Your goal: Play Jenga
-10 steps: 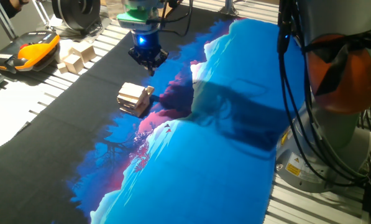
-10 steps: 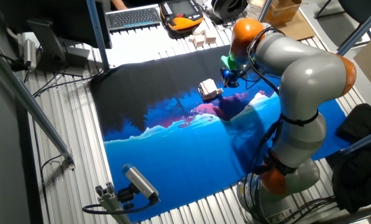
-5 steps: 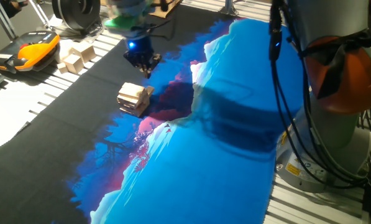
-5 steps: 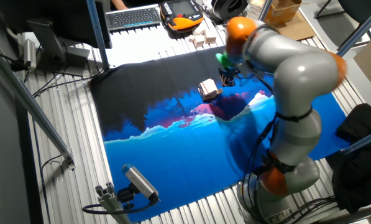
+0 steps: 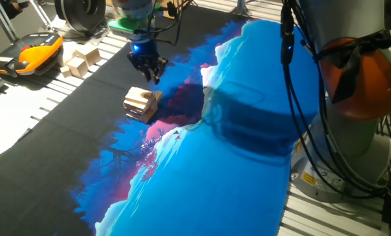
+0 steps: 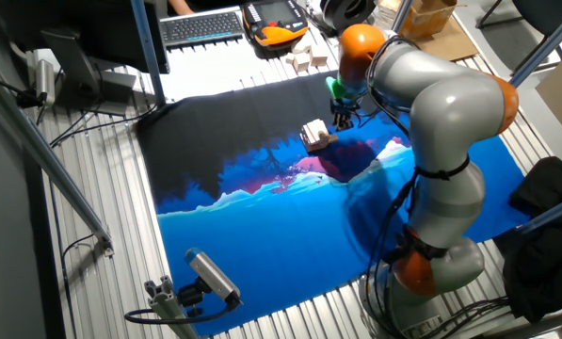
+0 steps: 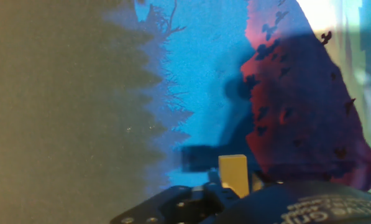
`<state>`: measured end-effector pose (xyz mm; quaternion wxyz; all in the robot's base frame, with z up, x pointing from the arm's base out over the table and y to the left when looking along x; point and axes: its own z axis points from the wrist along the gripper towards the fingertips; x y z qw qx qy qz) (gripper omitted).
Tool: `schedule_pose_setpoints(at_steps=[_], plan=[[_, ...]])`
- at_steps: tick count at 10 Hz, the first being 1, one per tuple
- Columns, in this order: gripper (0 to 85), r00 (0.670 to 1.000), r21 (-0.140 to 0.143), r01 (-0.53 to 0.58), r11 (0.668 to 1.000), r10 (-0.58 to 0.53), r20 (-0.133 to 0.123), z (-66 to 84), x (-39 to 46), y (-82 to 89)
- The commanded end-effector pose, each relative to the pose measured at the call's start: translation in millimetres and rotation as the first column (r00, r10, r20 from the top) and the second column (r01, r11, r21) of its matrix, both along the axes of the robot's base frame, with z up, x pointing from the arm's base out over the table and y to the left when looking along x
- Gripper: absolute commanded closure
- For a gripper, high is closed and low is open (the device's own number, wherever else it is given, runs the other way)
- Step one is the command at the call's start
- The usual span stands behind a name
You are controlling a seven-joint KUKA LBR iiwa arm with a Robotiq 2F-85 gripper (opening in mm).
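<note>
The Jenga stack [image 5: 141, 105] is a small low pile of pale wooden blocks in crossed layers, standing on the dark part of the mat; it also shows in the other fixed view [image 6: 315, 135]. One of its blocks [image 5: 157, 96] juts out at the stack's right side. My gripper [image 5: 149, 71] hovers just behind the stack with its dark fingers close together, and it also shows in the other fixed view [image 6: 341, 121]. In the hand view a little pale yellow block [image 7: 233, 173] stands between the fingers at the bottom edge. That block is part of the stack.
Chunky pale wooden cubes [image 5: 79, 60] sit grouped at the mat's far left edge, beside an orange-and-black pendant [image 5: 35, 54]. A keyboard [image 6: 201, 25] lies behind the mat. The arm's base and cables [image 5: 342, 98] stand at the right. The blue-and-pink mat [image 5: 234, 151] covers the table.
My gripper has moved a little to the left and towards the stack's far side. The stack has not moved.
</note>
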<state>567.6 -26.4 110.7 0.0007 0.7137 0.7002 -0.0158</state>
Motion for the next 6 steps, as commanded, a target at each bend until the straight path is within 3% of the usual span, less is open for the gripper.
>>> schedule_pose_setpoints(at_steps=[1, 3, 6], plan=[[17.0, 1.000, -0.001, 0.004, 1.000, -0.004, -0.001, -3.8, 1.3, 0.1], [17.0, 1.000, -0.003, -0.030, 1.000, 0.030, -0.003, -13.0, -1.5, -2.7], [17.0, 0.998, 0.028, -0.062, 0.998, 0.061, 0.030, -27.1, -3.6, -2.0]])
